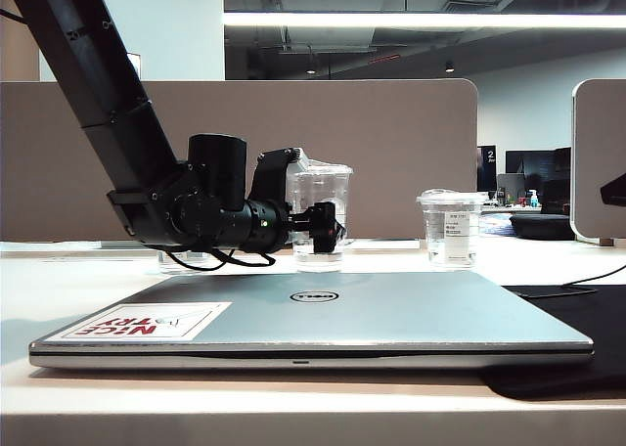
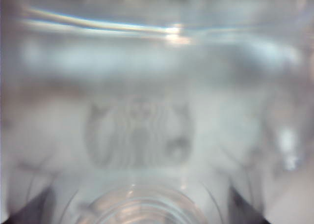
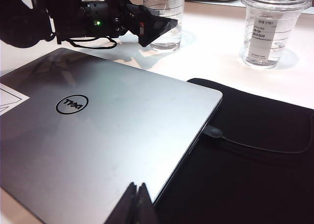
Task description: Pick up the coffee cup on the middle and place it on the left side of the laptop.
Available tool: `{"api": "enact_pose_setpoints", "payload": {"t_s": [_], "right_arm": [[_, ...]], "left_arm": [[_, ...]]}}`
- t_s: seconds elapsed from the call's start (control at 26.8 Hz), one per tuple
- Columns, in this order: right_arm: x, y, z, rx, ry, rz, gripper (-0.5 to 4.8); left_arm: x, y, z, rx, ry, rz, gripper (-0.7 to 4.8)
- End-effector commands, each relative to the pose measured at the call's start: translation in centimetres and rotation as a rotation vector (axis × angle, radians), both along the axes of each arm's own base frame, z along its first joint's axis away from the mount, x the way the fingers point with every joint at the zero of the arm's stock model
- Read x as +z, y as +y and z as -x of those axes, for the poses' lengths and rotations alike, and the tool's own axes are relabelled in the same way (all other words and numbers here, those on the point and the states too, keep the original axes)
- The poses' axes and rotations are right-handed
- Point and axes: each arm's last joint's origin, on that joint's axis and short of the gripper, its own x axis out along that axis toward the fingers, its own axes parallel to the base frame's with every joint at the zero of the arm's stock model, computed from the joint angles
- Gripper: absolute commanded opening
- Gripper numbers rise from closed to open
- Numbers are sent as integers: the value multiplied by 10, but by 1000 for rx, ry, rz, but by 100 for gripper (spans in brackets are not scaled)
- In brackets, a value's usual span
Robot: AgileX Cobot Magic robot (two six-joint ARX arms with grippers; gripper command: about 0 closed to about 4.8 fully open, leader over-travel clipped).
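We see the coffee cup (image 1: 319, 216) standing upright on the white table (image 1: 88, 280), behind the laptop (image 1: 391, 314) and near the middle of the exterior view; it is clear, with a clear lid, and in the left wrist view it (image 2: 147, 130) fills almost the whole picture, blurred, with a round pale logo in the centre. The left gripper (image 1: 311, 206) is at the cup, coming from about 9 o'clock of it; its jaws stand spread wide, one black finger (image 1: 323, 227) in front of the cup wall and the other hidden behind the cup; we cannot tell if they touch the cup. The laptop is closed and silver, with a round logo and a red-and-white sticker (image 1: 147, 321) on its lid; a black mat (image 3: 255, 150) lies under its edge, and a cable (image 3: 255, 146) is plugged in there. A shorter clear cup (image 1: 451, 228) with a white label stands at 3 o'clock from the coffee cup, well apart. The right gripper (image 3: 135, 197) is held off to the right of the laptop, its fingertips pressed together, holding nothing.
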Motion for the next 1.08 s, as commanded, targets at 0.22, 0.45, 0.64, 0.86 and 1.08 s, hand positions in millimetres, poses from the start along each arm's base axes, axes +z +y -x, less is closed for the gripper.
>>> {"api": "enact_pose_setpoints", "payload": {"t_s": [0.22, 0.45, 0.64, 0.86, 1.08], "right_arm": [[0, 0, 0, 1, -12, -4, -5], [0, 0, -1, 2, -6, -2, -5], [-1, 0, -1, 2, -1, 1, -5], [-1, 0, -1, 2, -1, 1, -5], [-1, 0, -1, 2, -1, 0, -5]], "left_arm": [[11, -2, -7, -4, -49, -7, 479], [7, -3, -7, -4, -48, -22, 424], [10, -3, -9, -5, -66, -24, 314], [11, -4, -8, -56, -74, -18, 314], [33, -1, 2, -109, -132, -36, 314]]}}
